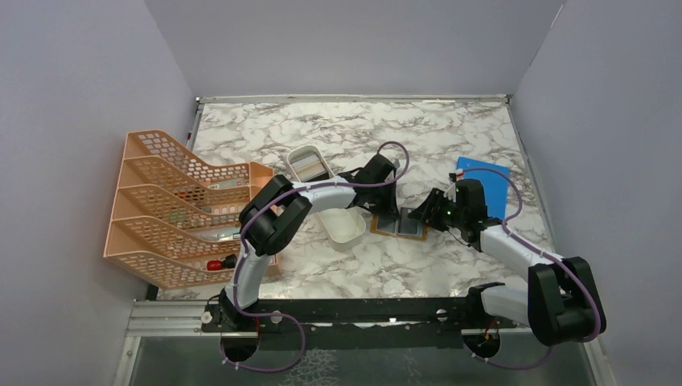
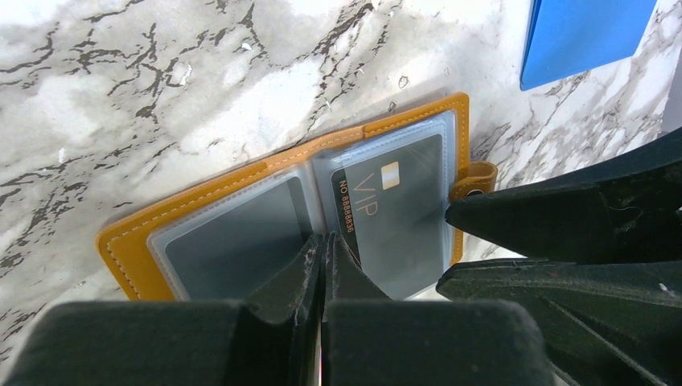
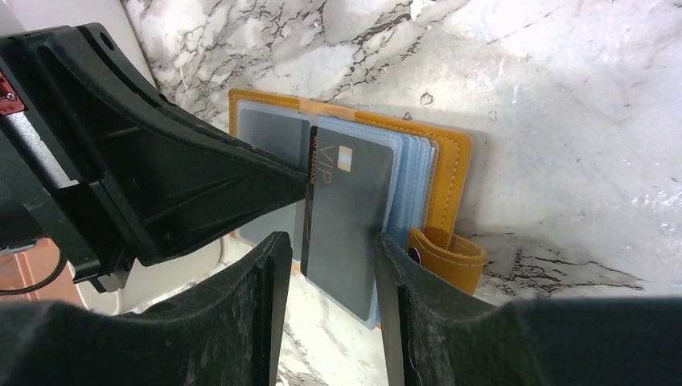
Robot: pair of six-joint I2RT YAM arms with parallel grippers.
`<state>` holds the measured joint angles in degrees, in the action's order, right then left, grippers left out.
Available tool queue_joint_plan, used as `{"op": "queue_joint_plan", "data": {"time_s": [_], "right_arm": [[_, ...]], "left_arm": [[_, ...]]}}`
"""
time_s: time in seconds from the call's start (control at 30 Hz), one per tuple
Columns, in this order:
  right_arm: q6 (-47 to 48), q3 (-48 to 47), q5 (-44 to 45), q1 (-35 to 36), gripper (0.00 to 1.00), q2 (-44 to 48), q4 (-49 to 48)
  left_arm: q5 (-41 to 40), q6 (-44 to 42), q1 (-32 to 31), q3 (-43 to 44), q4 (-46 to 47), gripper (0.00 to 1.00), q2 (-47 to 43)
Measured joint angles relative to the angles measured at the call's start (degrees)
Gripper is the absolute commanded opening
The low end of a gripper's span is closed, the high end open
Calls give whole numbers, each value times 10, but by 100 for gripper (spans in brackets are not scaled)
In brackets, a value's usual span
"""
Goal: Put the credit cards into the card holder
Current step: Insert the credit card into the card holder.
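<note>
The card holder lies open on the marble table, orange cover down, clear pockets up. A dark grey credit card marked VIP sits fully in the right-hand pocket. My left gripper is shut, its tips pressed on the holder's middle fold. My right gripper is part open over the card, one finger at the pocket's outer edge. The snap tab curls up beside my right finger.
A long white tray lies under my left forearm, with pale cards at its far end. A peach mesh file rack stands at the left. A blue sheet lies behind my right wrist. Walls enclose three sides.
</note>
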<state>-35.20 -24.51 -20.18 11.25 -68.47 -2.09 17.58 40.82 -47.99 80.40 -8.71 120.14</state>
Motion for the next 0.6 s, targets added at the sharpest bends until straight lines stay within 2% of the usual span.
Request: {"op": "queue_joint_plan", "data": {"time_s": [0.4, 0.6], "right_arm": [[-35, 15, -46, 0, 47, 3, -48], [-37, 14, -15, 0, 47, 30, -27]], "left_arm": [[4, 1, -1, -3, 11, 1, 0], [4, 1, -1, -3, 13, 1, 0]]}}
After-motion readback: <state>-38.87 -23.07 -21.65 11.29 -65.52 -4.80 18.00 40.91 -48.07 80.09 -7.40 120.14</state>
